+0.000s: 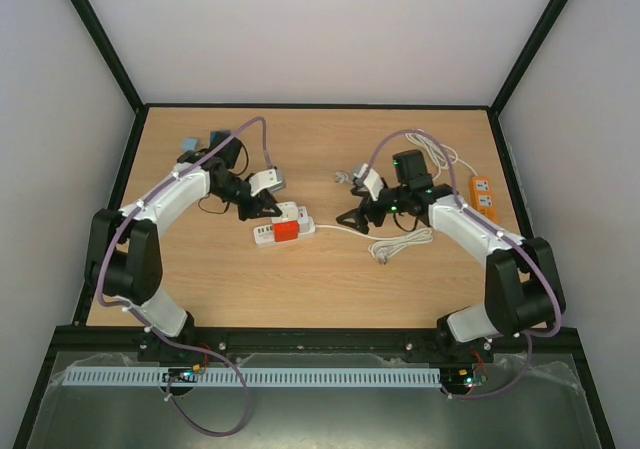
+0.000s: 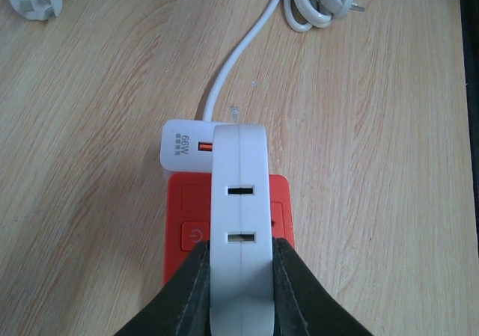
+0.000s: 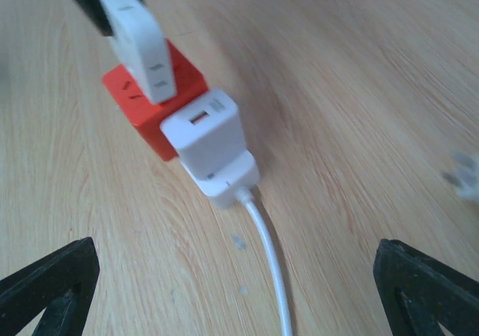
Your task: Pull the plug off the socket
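A white flat plug point(image 2: 239, 209) with two slots stands on the red socket block point(image 2: 183, 216) of a white power strip point(image 1: 283, 229). My left gripper point(image 2: 239, 250) is shut on this plug, one black finger on each side. It sits over the strip in the top view point(image 1: 268, 209). A white 66W charger point(image 2: 187, 145) sits on the strip just past the plug. My right gripper point(image 3: 233, 276) is open and empty, its fingers wide apart over the strip's white cable point(image 3: 269, 276). It hovers right of the strip point(image 1: 354, 217). The right wrist view shows the plug point(image 3: 142, 40) held from above.
An orange power strip point(image 1: 483, 197) lies at the far right. A coiled white cable point(image 1: 400, 245) lies under the right arm. A loose white plug point(image 1: 343, 177) lies mid-table. A black adapter point(image 1: 408, 164) and blue-grey items point(image 1: 200, 145) sit further back.
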